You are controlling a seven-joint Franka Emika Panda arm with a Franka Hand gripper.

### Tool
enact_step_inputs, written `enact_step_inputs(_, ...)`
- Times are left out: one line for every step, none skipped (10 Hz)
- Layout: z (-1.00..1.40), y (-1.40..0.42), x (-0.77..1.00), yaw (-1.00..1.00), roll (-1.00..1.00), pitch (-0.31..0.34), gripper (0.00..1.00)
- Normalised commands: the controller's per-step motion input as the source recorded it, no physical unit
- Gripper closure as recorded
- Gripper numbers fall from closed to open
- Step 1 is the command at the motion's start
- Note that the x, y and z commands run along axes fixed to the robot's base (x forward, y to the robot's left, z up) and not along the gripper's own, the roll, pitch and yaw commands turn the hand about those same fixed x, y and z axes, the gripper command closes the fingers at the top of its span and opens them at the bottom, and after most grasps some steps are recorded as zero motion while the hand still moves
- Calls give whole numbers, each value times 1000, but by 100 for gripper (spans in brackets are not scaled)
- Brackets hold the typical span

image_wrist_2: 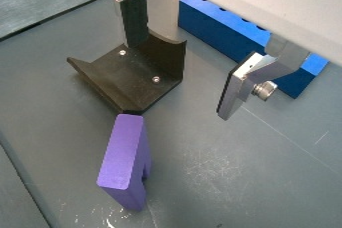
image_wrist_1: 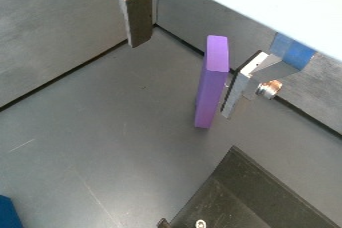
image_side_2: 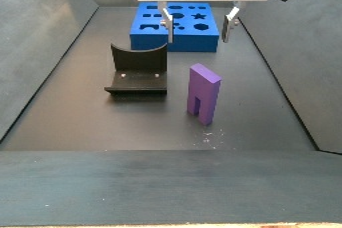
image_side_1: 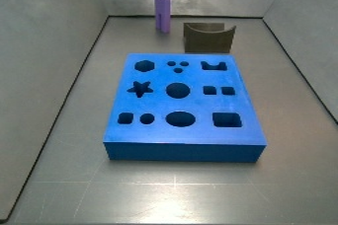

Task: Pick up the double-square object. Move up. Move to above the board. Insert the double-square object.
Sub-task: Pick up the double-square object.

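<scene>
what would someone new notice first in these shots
The bright blue board with its shaped holes lies in the middle of the grey floor, the largest thing in view. The purple peg stands upright on the floor, apart from the board and beside the dark fixture. The gripper hangs above the peg, jaws open on either side, not touching it.
</scene>
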Motion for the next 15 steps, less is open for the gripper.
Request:
enact_step_inputs(-37,37,0,-314,83,0,0)
enact_step_inputs(-114,163,0,-511,157,89,0)
enact_step_inputs(-109,203,0,-569,157,123,0)
enact_step_inputs(-86,214,0,-583,140,134,0)
enact_step_inputs(-83,251,0,-611,129,123,0)
enact_step_inputs(-111,286,0,-631,140,120,0)
enact_step_inputs(-111,280,0,-637,149,123,0)
enact_step_inputs(-126,271,0,-640,169,131,0)
enact_step_inputs(-129,269,0,-634,180,137,0)
enact_step_inputs(-140,269,0,-631,180,137,0)
enact_step_inputs(-143,260,0,-637,191,137,0)
enact_step_inputs(-154,257,0,-646,186,134,0)
enact_step_inputs(-157,249,0,-657,186,134,0)
enact_step_inputs(-166,246,0,-657,194,137,0)
enact_step_inputs(-149,220,-14,-617,186,169,0)
